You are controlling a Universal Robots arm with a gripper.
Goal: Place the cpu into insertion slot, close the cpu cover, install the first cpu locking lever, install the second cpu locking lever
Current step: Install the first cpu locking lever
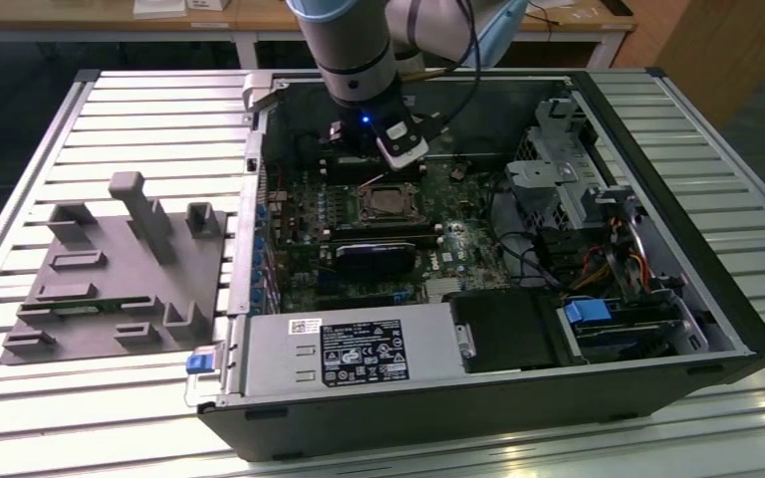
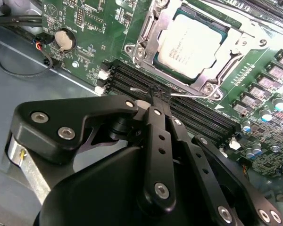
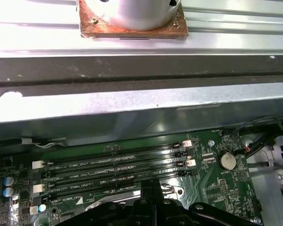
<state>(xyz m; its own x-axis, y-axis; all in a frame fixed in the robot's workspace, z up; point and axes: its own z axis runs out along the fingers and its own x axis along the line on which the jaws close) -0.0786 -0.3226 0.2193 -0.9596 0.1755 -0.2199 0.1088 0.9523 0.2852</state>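
- silver-grey metal top of the cpu (image 2: 191, 44) lies flat in the insertion slot (image 2: 222, 31) on the green board, inside the open computer case (image 1: 648, 249).
- the cpu cover (image 2: 148, 33) is folded down over it, and the chip shows through its square window.
- a thin wire locking lever (image 2: 193, 93) runs along the cover's edge, between the socket and the long black memory slots (image 2: 127, 75).
- the gripper (image 2: 156, 97) has its black fingers drawn together, with the tips right at that lever; whether they pinch the lever or just touch it, i cannot tell.
- a coin battery (image 2: 65, 40) sits further along the board.
- in the exterior view the arm (image 1: 356, 60) reaches down into the case, which stands on a slatted metal table (image 1: 117, 119).
- a grey fixture (image 1: 117, 269) lies on the table towards the exterior view's left.
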